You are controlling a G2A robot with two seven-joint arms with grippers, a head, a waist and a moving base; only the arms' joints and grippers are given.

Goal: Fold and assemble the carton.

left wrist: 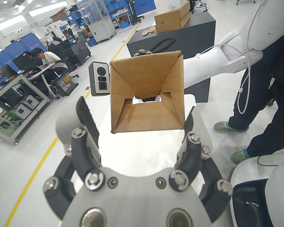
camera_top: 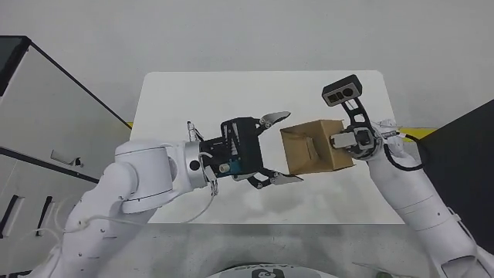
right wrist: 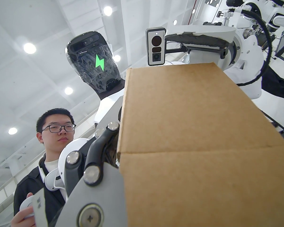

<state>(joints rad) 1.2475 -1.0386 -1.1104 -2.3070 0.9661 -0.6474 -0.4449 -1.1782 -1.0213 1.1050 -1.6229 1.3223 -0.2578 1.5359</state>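
One carton (camera_top: 316, 148) is all there is to work on. It is a brown cardboard sleeve held in the air above the white counter (camera_top: 193, 100), lying on its side with its open mouth turned toward the left claw (camera_top: 276, 147). The right claw (camera_top: 343, 140) grips its far end, where the flaps are folded in partway and leave a gap. The left claw is spread wide, its two fingers flanking the mouth. One tip sits very close to a corner, but I cannot tell whether it touches.

I judge the board light and stiff across its panels, though ready to bend at the creases and dent under a hard pinch. A hold on a wall edge close to a crease seems safest.

By count there are one carton, two claws and one counter, plus an open cardboard box on a dark stand beyond.
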